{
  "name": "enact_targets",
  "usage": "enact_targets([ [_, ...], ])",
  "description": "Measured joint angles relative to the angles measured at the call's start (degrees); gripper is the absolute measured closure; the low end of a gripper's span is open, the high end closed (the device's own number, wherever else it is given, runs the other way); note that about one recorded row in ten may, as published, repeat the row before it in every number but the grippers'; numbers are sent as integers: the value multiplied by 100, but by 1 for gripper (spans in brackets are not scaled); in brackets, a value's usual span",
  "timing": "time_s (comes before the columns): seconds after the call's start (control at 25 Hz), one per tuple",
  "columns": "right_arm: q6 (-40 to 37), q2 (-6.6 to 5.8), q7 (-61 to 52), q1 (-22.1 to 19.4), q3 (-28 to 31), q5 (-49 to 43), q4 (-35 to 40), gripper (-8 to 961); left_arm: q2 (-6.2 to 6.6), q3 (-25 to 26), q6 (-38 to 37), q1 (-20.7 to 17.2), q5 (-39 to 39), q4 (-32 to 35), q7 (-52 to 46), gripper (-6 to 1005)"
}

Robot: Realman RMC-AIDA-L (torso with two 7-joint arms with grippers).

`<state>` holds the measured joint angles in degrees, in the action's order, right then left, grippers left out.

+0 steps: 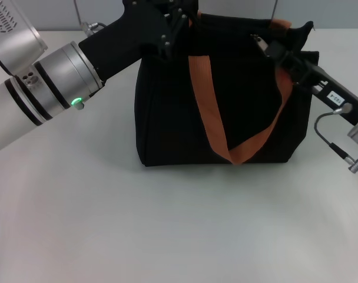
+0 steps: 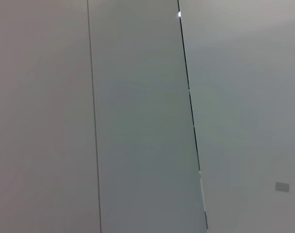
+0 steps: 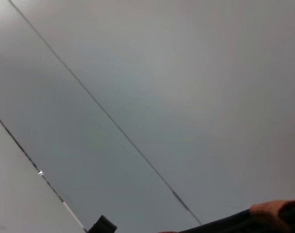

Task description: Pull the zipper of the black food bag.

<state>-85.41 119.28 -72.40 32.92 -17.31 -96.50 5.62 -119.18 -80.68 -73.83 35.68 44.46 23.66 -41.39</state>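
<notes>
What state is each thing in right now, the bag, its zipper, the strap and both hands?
black food bag: upright on the table.
zipper: pull tab at the bag's top right end.
orange strap: hanging down the front.
left hand: at the bag's top left edge.
right hand: at the zipper tab.

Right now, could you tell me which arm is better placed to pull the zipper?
Probably the right: the right gripper is at the zipper on the black food bag; the left gripper is at the opposite top corner, seemingly steadying it.
</notes>
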Motion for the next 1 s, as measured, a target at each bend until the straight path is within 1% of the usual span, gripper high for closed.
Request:
enact_targets([
  [0.48,-68,-2,-99,-303,216,28,150,954,0,0,2,-18,1,-13,0,957],
  [0.56,-195,-1,-93,-368,245,82,185,954,0,0,6,-18,1,-18,0,957],
  [0.64,-588,1,-53,-463,248,192,257,955,0,0,8,-24,0,-25,0,957],
  [0.8,-820,1,14,-562,278,213,314,955,1,0,10,-26,0,-27,0,956],
  [0.92,-1071,9,277,-721,489,230,296,931,0,-1,23,-26,0,-30,0,956],
  [1.0,-1113,11,299,-748,515,234,289,915,0,-9,49,-26,0,-34,0,956],
])
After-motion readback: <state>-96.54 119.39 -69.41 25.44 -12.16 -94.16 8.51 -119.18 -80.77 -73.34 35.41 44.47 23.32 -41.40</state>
